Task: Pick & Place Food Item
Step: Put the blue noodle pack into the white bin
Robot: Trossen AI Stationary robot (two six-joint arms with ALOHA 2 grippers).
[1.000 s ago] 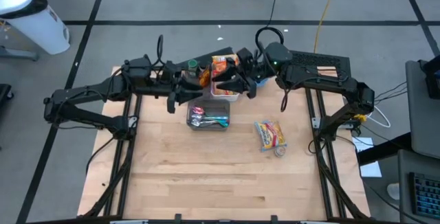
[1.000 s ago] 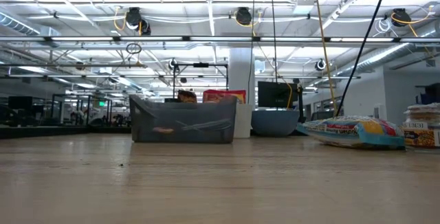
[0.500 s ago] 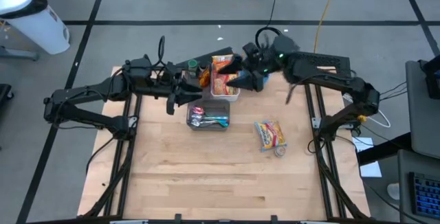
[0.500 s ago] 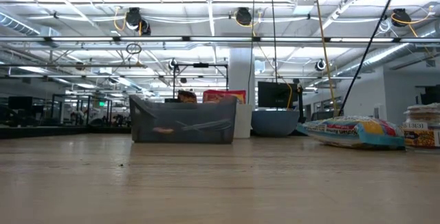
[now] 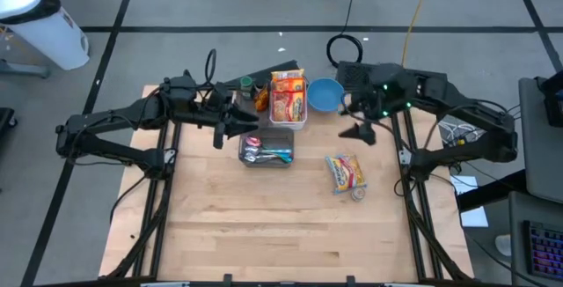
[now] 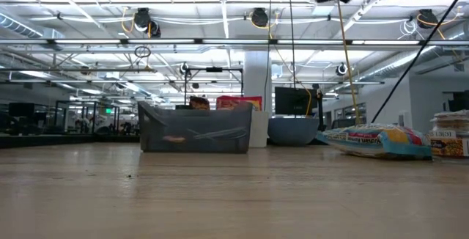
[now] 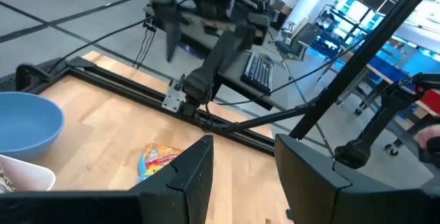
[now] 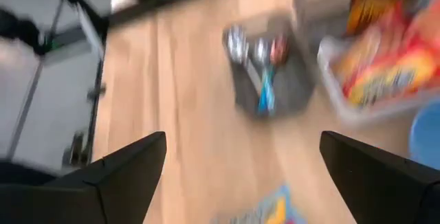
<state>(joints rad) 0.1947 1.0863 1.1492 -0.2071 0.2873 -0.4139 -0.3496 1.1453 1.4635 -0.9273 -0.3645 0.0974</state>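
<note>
Right gripper [image 5: 359, 131] seen empty, fingers spread wide, right of centre in high view. Orange food packet [image 5: 287, 99] lies in white tray [image 5: 303, 121], upper centre. Left gripper [image 5: 230, 128] parked beside tray, fingers parted, nothing held. Next yellow snack bag [image 5: 346, 172] best approached from above, fingers squared across width.

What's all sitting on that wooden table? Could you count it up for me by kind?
Food packets: 3, an orange one in the white tray, an orange-brown one beside the green-lidded jar and a yellow one lying loose
Containers: 4, the white tray, a grey bin of cutlery, another grey bin behind it, a blue bowl
Small jars or tins: 2, a green-lidded one and a round tin
Total: 9
</note>
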